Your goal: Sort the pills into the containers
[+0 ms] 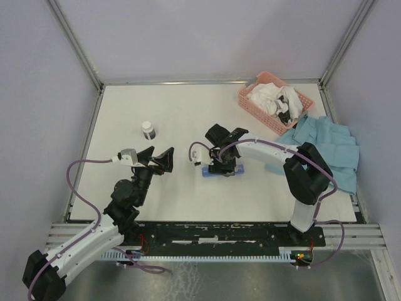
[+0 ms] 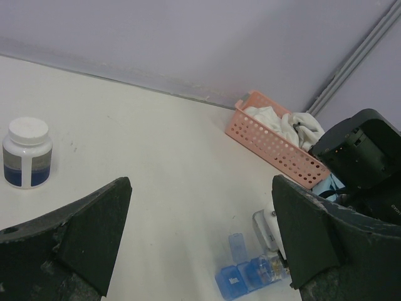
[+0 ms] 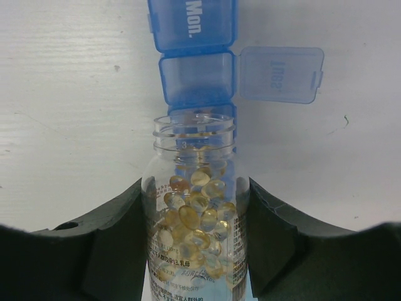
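Note:
Yellowish pills (image 3: 197,210) fill a clear uncapped bottle (image 3: 194,157), and my right gripper (image 3: 194,207) is shut on its sides. The bottle's mouth lies tipped over the blue containers strip (image 3: 195,78). On that strip the "Mon." compartment (image 3: 191,25) is shut. The one beside it stands open, its lid (image 3: 281,74) flipped to the right. From above, the right gripper (image 1: 223,160) hangs over the strip (image 1: 222,171) at mid-table. My left gripper (image 1: 160,157) is open and holds nothing, to the left of the strip (image 2: 244,276).
A white-capped bottle (image 1: 148,130) stands at the left rear of the table, also in the left wrist view as the same bottle (image 2: 26,153). A pink basket (image 1: 274,100) with white cloth sits at the back right. A light blue cloth (image 1: 332,147) lies by the right edge.

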Motion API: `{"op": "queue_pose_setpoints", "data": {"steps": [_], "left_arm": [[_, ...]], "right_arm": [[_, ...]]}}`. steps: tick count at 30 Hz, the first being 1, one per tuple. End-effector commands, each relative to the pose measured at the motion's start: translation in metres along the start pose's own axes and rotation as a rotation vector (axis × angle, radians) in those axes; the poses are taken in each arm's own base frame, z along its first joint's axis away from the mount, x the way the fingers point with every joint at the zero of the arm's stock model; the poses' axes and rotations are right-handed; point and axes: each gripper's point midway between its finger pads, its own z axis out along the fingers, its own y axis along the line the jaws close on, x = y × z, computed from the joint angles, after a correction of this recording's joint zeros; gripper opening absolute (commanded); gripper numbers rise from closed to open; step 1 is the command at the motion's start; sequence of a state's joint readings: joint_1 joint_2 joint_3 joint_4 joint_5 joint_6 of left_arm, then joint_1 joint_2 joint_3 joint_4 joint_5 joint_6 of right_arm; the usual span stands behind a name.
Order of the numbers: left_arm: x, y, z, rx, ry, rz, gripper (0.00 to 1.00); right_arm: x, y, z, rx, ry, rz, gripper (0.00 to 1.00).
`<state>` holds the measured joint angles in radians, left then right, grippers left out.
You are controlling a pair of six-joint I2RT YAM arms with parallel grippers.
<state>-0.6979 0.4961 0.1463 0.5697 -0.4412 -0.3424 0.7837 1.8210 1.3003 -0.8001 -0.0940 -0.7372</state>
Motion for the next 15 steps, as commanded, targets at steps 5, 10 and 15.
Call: {"op": "queue_pose_setpoints", "data": {"steps": [5, 10, 15], "left_arm": [[-0.012, -0.003, 0.002, -0.002, -0.038, -0.039, 1.00], [-0.012, -0.003, 0.001, -0.001, -0.038, -0.040, 1.00], [-0.012, -0.003, 0.002, -0.002, -0.039, -0.039, 1.00]], "right_arm": [[-0.008, -0.014, -0.013, 0.014, -0.013, 0.049, 0.03], [-0.005, -0.014, -0.010, 0.031, 0.013, 0.040, 0.04], [-0.008, -0.012, -0.010, 0.053, 0.007, 0.003, 0.04]]}}
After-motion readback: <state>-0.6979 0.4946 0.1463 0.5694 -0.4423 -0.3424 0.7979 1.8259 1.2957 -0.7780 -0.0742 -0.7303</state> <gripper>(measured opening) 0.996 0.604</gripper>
